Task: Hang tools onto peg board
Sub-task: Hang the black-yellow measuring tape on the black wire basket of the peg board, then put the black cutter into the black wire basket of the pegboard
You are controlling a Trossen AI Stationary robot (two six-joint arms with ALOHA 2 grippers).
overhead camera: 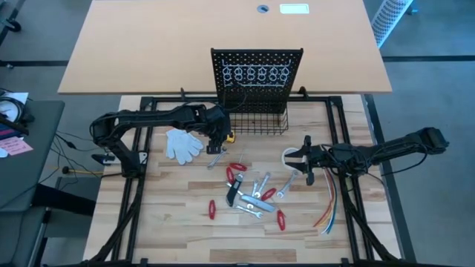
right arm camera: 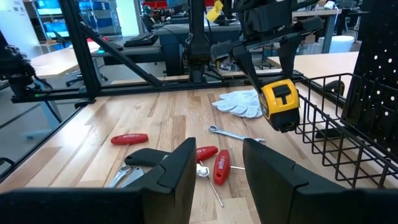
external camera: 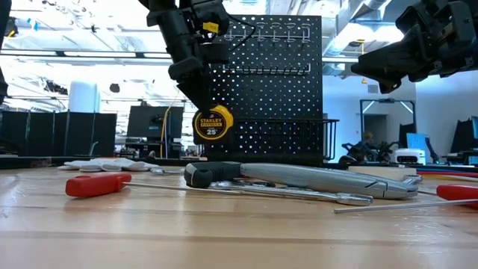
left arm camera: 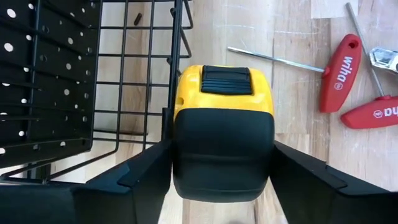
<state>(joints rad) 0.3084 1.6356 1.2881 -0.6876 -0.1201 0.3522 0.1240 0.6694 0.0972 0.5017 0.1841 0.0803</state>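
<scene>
Yellow tape measure (left arm camera: 222,127) in left tool (left arm camera: 221,180), one white glove (overhead camera: 182,142), one basket (overhead camera: 260,122)

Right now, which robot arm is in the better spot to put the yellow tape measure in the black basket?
The left one. Its claw already holds the tape measure right beside the wire basket. The right claw is empty and hangs farther away, over the tools.
</scene>
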